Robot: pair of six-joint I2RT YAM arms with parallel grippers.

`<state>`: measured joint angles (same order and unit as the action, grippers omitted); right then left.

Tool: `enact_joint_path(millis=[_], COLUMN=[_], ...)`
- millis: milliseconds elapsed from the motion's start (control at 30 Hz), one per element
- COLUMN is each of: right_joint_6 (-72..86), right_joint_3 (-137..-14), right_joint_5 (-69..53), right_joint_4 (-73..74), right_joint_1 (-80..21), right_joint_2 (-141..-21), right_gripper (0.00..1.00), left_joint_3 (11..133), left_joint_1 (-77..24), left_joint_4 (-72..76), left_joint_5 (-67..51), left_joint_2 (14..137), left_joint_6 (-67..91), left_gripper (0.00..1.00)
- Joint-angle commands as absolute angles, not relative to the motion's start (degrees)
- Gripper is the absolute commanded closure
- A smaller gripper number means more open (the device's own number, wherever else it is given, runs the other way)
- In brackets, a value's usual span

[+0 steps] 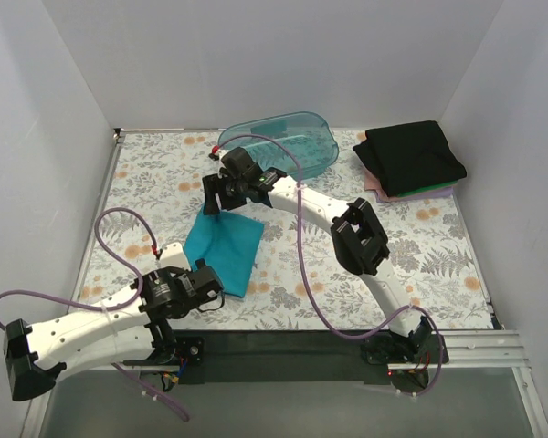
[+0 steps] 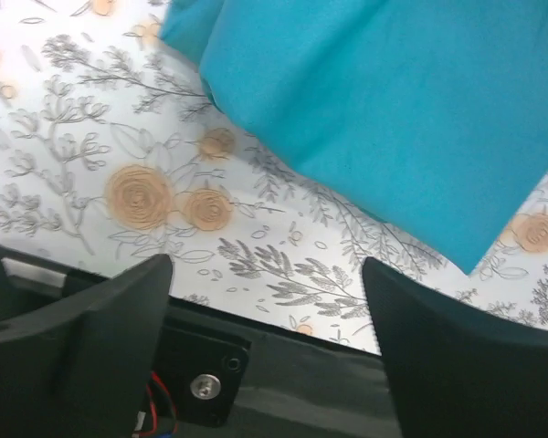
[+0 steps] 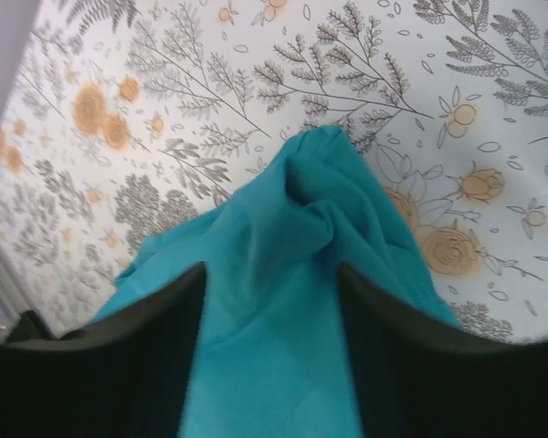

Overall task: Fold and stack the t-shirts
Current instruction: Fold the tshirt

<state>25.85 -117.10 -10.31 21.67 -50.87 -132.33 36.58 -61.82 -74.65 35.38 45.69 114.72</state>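
Soft teal-blue cloth lies folded, mid-table toward the near edge.
Right gripper [image 3: 269, 283] jaws open over its bunched far edge; left gripper [image 2: 267, 315] jaws spread, empty, over floral tablecloth [image 1: 420, 246].

1. Plain white walls [image 1: 256, 55] close the workspace on the left, the back and the right, meeting in two vertical corners.
2. The table [image 1: 164, 173] is covered by a white cloth printed with grey leaves and orange roses.
3. A black strip [image 1: 283, 345] runs along the table's near edge, with a silver rail [image 1: 484, 351] at its right end.
4. A translucent teal plastic tub [image 1: 288, 141] lies near the back wall.
5. The light is even and soft, with faint shadows.
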Motion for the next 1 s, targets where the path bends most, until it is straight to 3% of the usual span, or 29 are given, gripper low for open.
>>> enact_joint_path(millis=[0, 67, 333, 633, 967], right_joint_6=[25.7, 25.0, 23.1, 27.2, 29.8], right_joint_3=[-117.2, -116.1, -107.2, -93.6, -97.7], right_joint_5=[-14.4, -15.9, -16.7, -17.2, -25.8], right_joint_4=[13.7, 13.7, 11.8, 10.0, 8.1], right_joint_1=[-50.3, -50.3, -50.3, -47.1, -46.2], right_joint_2=[-133.1, -131.8, -122.0, -114.6, -125.8], right_gripper=[0.24, 0.02, 0.02, 0.02, 0.02], left_joint_3=[37.6, 39.0, 46.1, 46.8, 35.9], left_joint_1=[-59.9, -59.6, -59.4, -55.6, -31.2], left_joint_4=[-79.9, -80.0, -73.7, -53.6, -35.2], left_joint_5=[38.3, 39.4, 39.6, 32.2, 15.7], left_joint_2=[44.8, 44.4, 49.4, 56.4, 60.0], left_joint_6=[160.9, 158.2, 145.7, 127.6, 113.4], left_gripper=[0.1, 0.04, 0.02, 0.02, 0.02])
